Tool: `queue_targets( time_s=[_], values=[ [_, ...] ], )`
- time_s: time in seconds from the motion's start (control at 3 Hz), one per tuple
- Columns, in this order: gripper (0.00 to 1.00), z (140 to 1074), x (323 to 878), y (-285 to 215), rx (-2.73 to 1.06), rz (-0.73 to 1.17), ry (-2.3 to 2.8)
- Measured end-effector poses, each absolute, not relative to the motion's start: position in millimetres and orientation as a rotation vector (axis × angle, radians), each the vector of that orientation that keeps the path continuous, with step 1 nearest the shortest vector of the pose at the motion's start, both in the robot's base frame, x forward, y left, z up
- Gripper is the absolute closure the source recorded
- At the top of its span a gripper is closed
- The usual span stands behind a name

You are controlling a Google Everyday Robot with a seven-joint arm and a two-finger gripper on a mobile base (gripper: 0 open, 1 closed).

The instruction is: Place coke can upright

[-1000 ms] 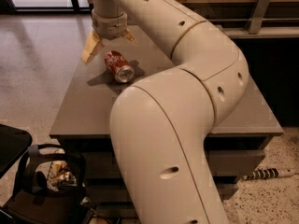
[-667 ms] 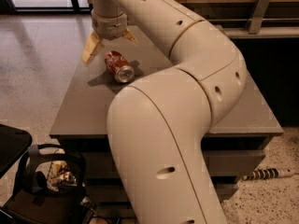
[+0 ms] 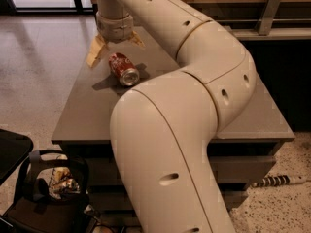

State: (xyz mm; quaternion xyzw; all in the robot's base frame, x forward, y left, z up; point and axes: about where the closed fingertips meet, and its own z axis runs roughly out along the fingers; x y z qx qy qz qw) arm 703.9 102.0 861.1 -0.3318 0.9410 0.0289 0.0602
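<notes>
Opened wide, the gripper [image 3: 115, 50] is held at the far end of the coke can [image 3: 123, 69], whose long axis is laid far-left to near-right.

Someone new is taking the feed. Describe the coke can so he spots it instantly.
Look at the grey table; near its far left corner the arm's tool hangs open. Right below it lies the coke can, on its side: the only red thing there, silver end facing the camera.
</notes>
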Motion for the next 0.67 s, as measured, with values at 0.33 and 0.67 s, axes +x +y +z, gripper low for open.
queue_targets(
  time_s=[0.33,0.67],
  values=[
    [0.00,853.7,703.1,100.9,-1.012,0.098,2.867],
    [0.00,844.5,701.3,96.6,-1.004,0.102,2.894]
  ],
)
